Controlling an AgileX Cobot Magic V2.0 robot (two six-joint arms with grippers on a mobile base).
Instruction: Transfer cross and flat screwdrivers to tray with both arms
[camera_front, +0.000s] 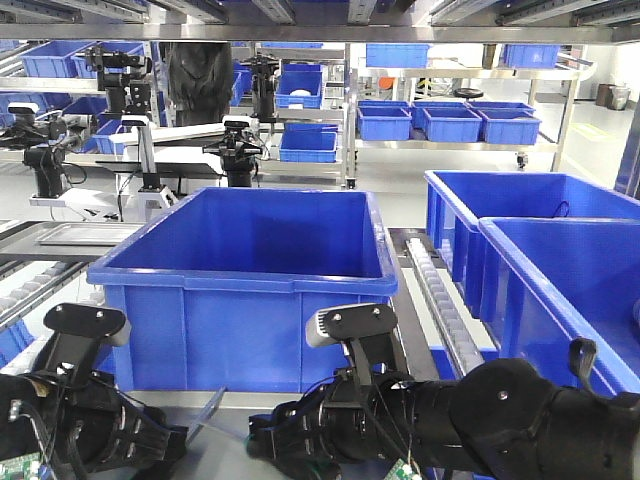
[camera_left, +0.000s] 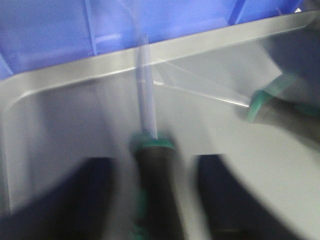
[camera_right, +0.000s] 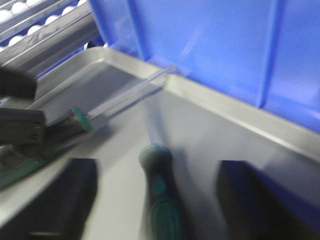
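Both wrist views are blurred. In the left wrist view one screwdriver (camera_left: 154, 165) lies on the grey tray (camera_left: 60, 125), its green-and-black handle between the fingers of my left gripper (camera_left: 155, 162), which is open with gaps on both sides. The second screwdriver (camera_left: 257, 102) lies to the right. In the right wrist view that second screwdriver (camera_right: 159, 190) lies between the spread fingers of my open right gripper (camera_right: 157, 167); the first screwdriver (camera_right: 75, 120) is at the left. In the front view both grippers (camera_front: 165, 440) (camera_front: 265, 435) sit low over the tray (camera_front: 225, 450); a steel shaft (camera_front: 212, 405) shows between them.
A deep blue bin (camera_front: 250, 290) stands right behind the tray's far rim (camera_right: 225, 107). Two more blue bins (camera_front: 530, 250) stand to the right, past a roller track (camera_front: 440, 290). Another metal tray (camera_front: 85, 233) lies at the back left, near other robot arms.
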